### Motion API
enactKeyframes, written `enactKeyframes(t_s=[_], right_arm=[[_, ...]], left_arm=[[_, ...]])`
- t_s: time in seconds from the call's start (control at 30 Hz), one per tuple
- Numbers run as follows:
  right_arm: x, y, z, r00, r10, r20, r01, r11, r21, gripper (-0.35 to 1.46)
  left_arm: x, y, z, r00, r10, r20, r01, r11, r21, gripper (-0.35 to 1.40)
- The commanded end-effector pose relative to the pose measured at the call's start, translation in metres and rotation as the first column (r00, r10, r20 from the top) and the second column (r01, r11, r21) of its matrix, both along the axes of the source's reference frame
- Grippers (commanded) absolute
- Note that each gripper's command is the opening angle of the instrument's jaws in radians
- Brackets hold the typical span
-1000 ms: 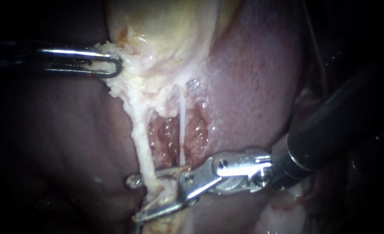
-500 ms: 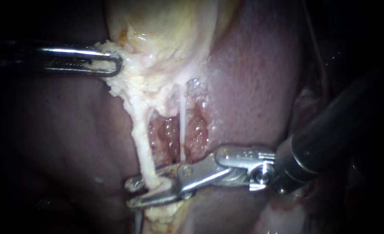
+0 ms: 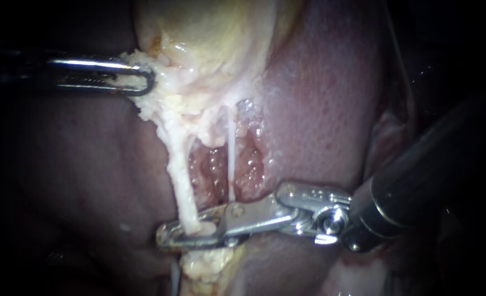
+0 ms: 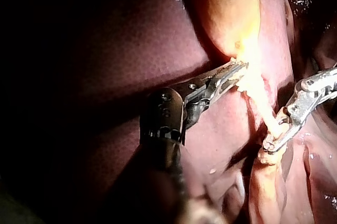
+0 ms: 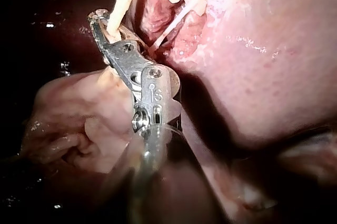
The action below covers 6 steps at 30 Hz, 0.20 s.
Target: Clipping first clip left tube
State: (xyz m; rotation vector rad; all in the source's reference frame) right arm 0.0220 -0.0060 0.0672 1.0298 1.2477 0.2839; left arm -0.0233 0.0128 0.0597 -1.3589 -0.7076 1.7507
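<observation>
Both clamped: left instrument [image 3: 138, 82] level on gallbladder [image 3: 215, 38], right instrument [image 3: 190, 235] across left tube [image 3: 178, 175].

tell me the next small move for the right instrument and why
Probably finish the squeeze, then open and ease straight back. The jaws of the right instrument are shut on the left tube low down, one on each side, while the left instrument grips the gallbladder and the tube looks taut.

We are at a surgical bench: wet liver [image 3: 319, 98] and a pale gallbladder [image 3: 210, 33] fill each view under a narrow light, dark all round; our left instrument [image 3: 146, 82] clamps the gallbladder's edge, our right instrument [image 3: 170, 237] a thin tube [image 3: 179, 181].
</observation>
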Motion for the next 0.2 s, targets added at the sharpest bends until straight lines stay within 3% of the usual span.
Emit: enactKeyframes(t_s=[0.03, 0.2], right_arm=[[0.0000, -0.0001, 0.0001, 1.0000, -0.001, 0.000, 0.001, 1.000, -0.001, -0.35], [0.0000, -0.0003, 0.0004, 1.0000, -0.001, 0.003, 0.001, 1.000, 0.002, -0.35]], left_arm=[[0.0000, 0.0000, 0.0000, 1.0000, 0.000, 0.000, 0.000, 1.000, 0.000, -0.35], [0.0000, 0.0000, 0.0000, 1.0000, 0.000, 0.000, 0.000, 1.000, 0.000, -0.35]])
